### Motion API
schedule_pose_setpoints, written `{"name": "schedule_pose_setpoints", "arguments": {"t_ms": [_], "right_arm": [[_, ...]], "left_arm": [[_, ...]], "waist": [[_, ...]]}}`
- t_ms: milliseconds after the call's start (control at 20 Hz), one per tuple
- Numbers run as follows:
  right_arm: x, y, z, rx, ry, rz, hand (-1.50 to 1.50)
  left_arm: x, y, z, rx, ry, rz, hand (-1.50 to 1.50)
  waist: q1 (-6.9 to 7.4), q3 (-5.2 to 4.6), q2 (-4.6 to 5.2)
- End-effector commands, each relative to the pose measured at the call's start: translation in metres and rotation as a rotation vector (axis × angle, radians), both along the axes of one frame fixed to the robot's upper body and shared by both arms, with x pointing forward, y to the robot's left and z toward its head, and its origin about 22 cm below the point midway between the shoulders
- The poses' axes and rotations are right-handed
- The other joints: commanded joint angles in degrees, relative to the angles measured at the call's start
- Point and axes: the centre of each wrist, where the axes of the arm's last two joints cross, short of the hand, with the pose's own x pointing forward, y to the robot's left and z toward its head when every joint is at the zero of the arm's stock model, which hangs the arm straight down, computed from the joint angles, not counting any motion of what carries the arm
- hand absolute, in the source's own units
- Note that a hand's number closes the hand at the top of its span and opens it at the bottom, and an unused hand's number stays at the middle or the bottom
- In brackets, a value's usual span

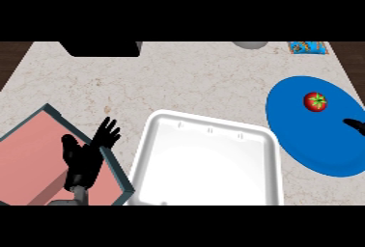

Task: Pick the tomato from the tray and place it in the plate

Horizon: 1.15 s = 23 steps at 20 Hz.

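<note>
Nearest me, the left hand point(85, 157) is resting with fingers spread, holding nothing, over the pink box point(32, 159) beside one white tray point(206, 164). Further right, only a dark tip of the right hand point(354, 124) is showing; I cannot tell its fingers' state. One tomato point(315, 101) is sitting on one blue plate point(314, 140), apart from that tip.

Black hand point(84, 159) (grey forearm point(80, 195))
</note>
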Motion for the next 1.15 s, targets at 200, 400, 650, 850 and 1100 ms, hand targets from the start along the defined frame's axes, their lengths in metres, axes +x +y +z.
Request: {"name": "schedule_pose_setpoints", "arguments": {"t_ms": [200, 400, 650, 850, 1100], "right_arm": [[-0.075, -0.051, -0.009, 0.049, 0.016, 0.178, -1.5], [-0.095, -0.058, -0.016, 0.018, 0.059, 0.232, -1.5], [-0.116, -0.051, -0.031, -0.061, 0.118, 0.237, -1.5], [-0.14, -0.055, -0.033, -0.086, 0.113, 0.236, -1.5], [-0.169, -0.067, -0.029, -0.097, 0.122, 0.216, -1.5]], "left_arm": [[0.001, -0.004, 0.006, -0.006, 0.022, 0.023, 0.0], [0.002, -0.006, -0.009, -0.015, 0.038, 0.005, 0.0], [-0.01, 0.003, 0.013, -0.01, 0.009, 0.035, 0.0], [-0.026, -0.004, 0.001, -0.026, 0.018, 0.009, 0.0], [-0.013, 0.01, 0.009, 0.002, 0.019, 0.012, 0.0]], "waist": [[-0.77, -0.17, -0.14], [-0.72, -0.21, -0.14], [-0.66, -0.24, -0.28], [-0.69, -0.24, -0.29], [-0.72, -0.23, -0.25]]}}
